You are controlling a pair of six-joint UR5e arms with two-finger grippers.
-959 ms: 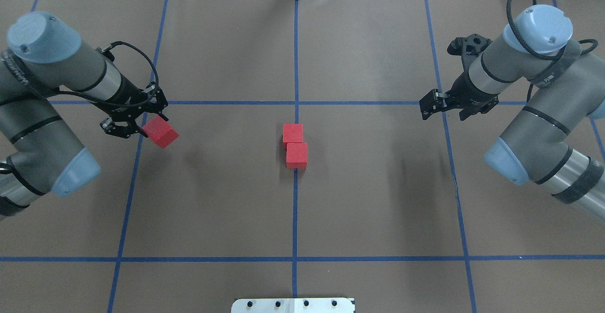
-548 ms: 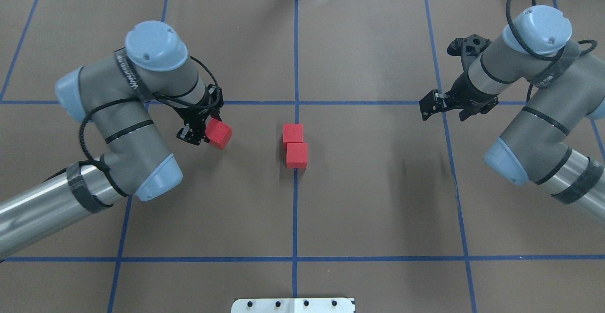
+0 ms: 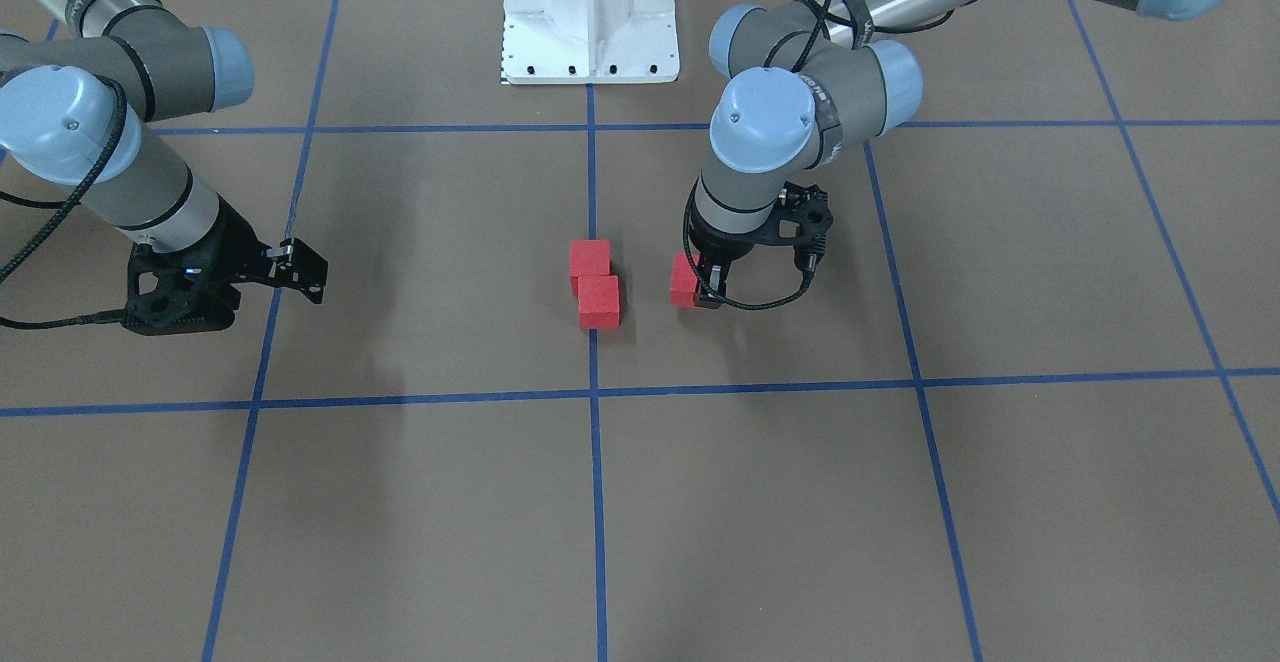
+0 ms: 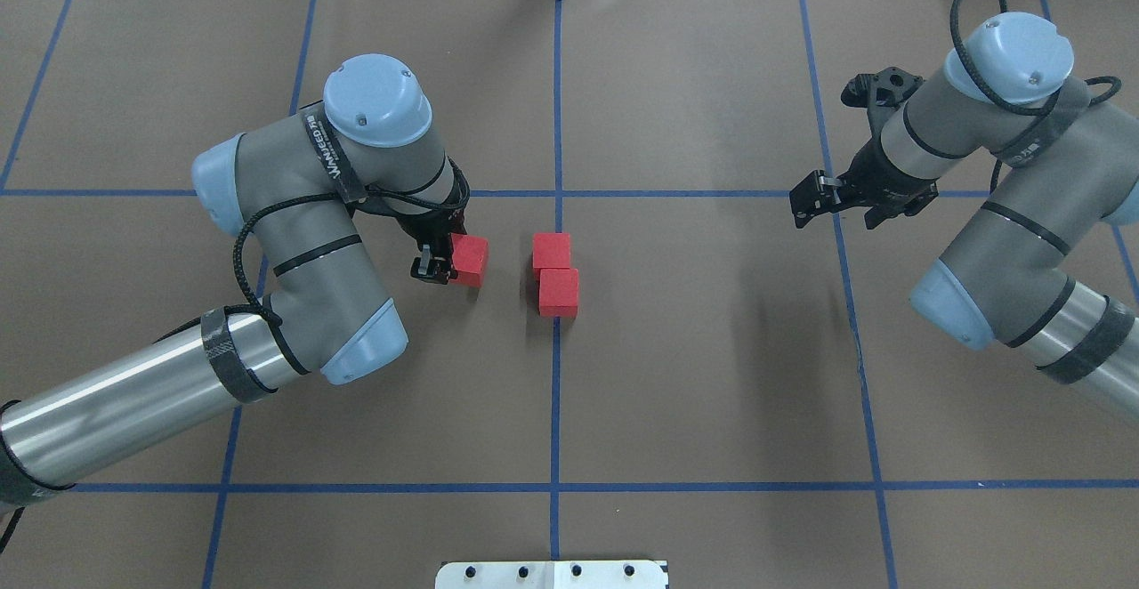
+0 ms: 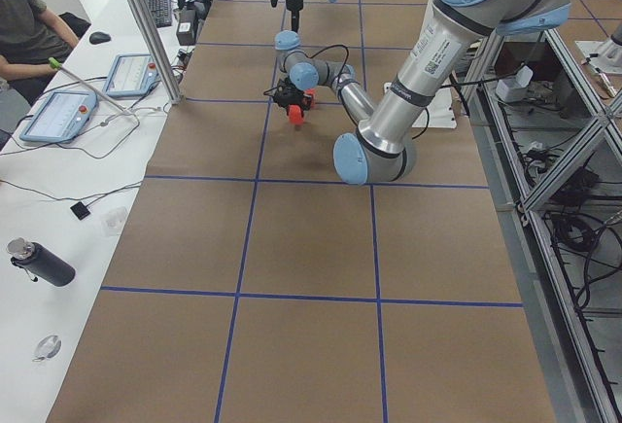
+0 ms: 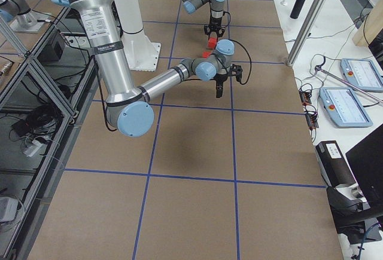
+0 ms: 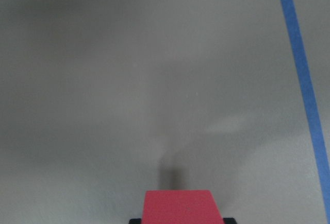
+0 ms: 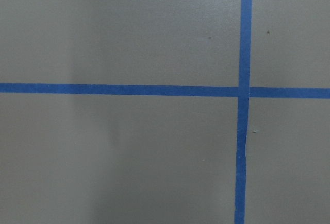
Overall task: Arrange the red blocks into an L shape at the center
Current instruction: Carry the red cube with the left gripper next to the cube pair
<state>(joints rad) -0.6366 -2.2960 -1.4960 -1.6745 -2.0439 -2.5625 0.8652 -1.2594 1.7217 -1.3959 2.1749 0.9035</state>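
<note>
Red blocks [image 4: 559,292] total three. Within the last few seconds the left claw [image 4: 448,263], clenched on the third block [image 4: 471,258], has travelled from the left grid line to just beside the centre pair [image 4: 552,253], with a gap remaining. That pair, touching and slightly offset on the middle blue line [image 4: 556,108], is unmoved. Judgement: only seating the third block against the pair remains. Claws: two. The right claw [image 4: 808,198] stays parked, carrying nothing; it is released.

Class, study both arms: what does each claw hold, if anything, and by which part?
The left claw holds one red block by two opposite side faces. The right claw holds nothing.
</note>
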